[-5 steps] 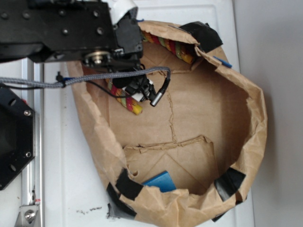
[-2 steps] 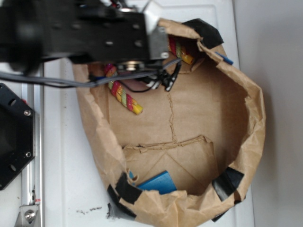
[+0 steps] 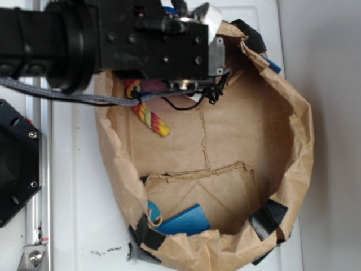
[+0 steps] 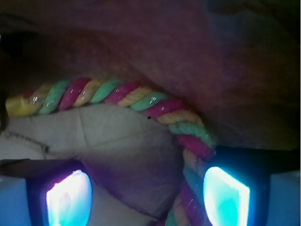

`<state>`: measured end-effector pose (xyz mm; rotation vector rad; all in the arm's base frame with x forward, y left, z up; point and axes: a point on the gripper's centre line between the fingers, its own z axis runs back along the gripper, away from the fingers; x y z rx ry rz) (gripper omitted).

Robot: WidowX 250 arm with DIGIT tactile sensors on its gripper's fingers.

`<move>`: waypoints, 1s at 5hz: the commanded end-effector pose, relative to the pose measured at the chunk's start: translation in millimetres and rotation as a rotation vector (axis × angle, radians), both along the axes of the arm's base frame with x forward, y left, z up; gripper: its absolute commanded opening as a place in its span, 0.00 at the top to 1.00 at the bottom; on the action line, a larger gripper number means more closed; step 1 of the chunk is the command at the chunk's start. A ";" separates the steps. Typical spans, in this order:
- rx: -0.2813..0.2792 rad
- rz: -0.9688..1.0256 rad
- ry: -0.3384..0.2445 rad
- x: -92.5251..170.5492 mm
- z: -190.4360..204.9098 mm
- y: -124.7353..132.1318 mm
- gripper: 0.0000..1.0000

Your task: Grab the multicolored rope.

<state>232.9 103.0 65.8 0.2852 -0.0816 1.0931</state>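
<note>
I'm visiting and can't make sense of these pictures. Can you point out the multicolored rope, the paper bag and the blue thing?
multicolored rope [image 3: 151,119], exterior view, on the free yellow-tipped end
brown paper bag [image 3: 302,141], exterior view, on the right rim
blue flat object [image 3: 186,221], exterior view, on its top face

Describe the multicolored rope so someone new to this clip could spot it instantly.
Look inside the big open brown paper bag, at its upper left corner under the black robot arm. The multicolored rope pokes out there: thick, twisted pink, yellow and green strands with a yellow tip. The grey braided cable crossing above it is thin and dull by comparison.
</note>
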 end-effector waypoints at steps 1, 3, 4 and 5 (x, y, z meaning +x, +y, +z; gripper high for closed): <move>-0.016 -0.017 -0.021 -10.0 -6.7 15.9 0.00; -0.035 -0.046 -0.034 -18.8 -8.2 14.5 0.00; -0.022 -0.025 -0.022 -18.9 -7.7 12.8 0.00; -0.008 0.082 0.014 -24.4 -5.1 10.5 0.00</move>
